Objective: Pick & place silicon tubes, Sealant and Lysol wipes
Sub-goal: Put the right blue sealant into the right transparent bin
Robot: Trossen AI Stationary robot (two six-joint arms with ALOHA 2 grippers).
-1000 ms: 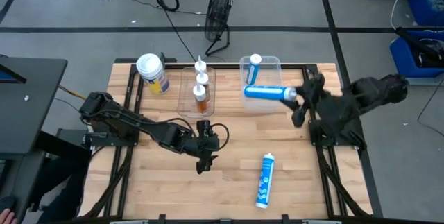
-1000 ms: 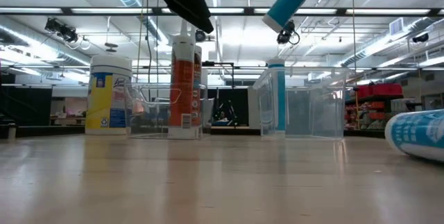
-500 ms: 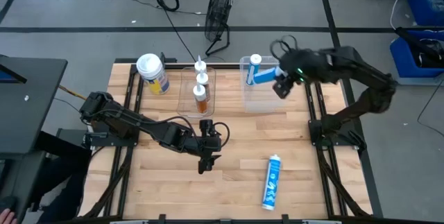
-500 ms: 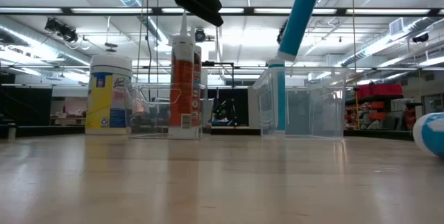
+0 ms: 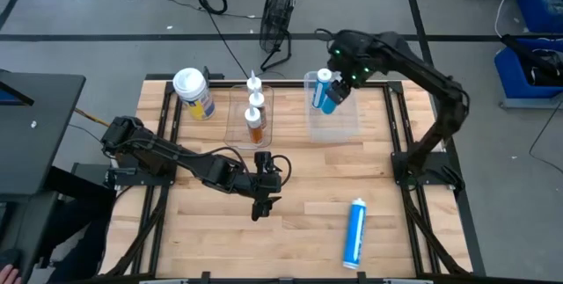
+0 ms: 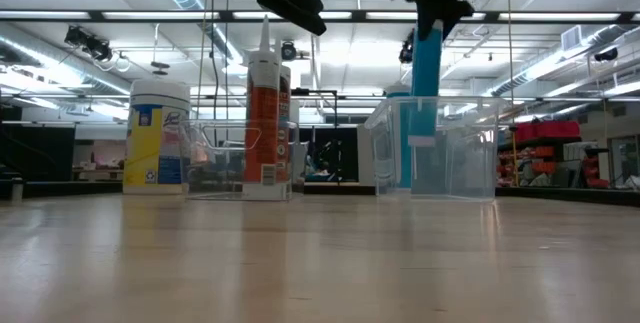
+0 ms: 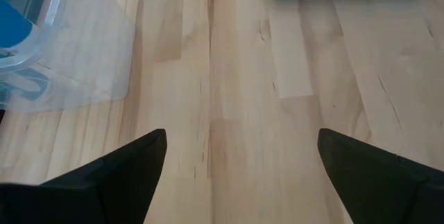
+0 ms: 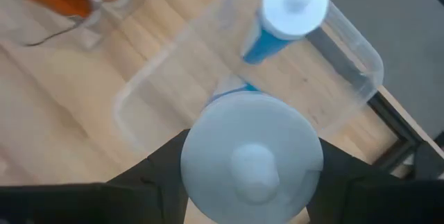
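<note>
My right gripper [image 5: 338, 87] is over the clear bin [image 5: 349, 124] at the far right and is shut on a blue silicon tube [image 6: 426, 71] that hangs upright. A second blue tube [image 5: 324, 78] stands upright in that bin. A third blue tube [image 5: 354, 232] lies on its side on the near right of the table. The Lysol wipes [image 5: 194, 92] stand at the far left. Beside them, orange sealant tubes [image 5: 255, 117] stand in another clear bin. My left gripper [image 5: 260, 205] hovers open over the middle of the table. My right gripper pinches the blue tube near its upper end [image 8: 208, 137], with one finger [image 8: 161, 177] on each side. The fingers come from above and point steeply down. The tube hangs upright below them. Its lower end [image 6: 421, 141] is inside the bin's walls, above the bin's floor.
A black fan [image 5: 278, 16] and cables lie on the floor beyond the far edge. Black frame rails [image 5: 413, 222] run along the table's left and right sides. Bare wood [image 5: 299, 170] lies between my left gripper and the bins.
My right gripper has swung from the table's right side toward the far bin, carrying the blue tube. It has tipped from a slant to pointing steeply down. The tube has gone from slanting in the air to upright, with its lower end in the bin. The loose tube has rolled toward the right edge.
</note>
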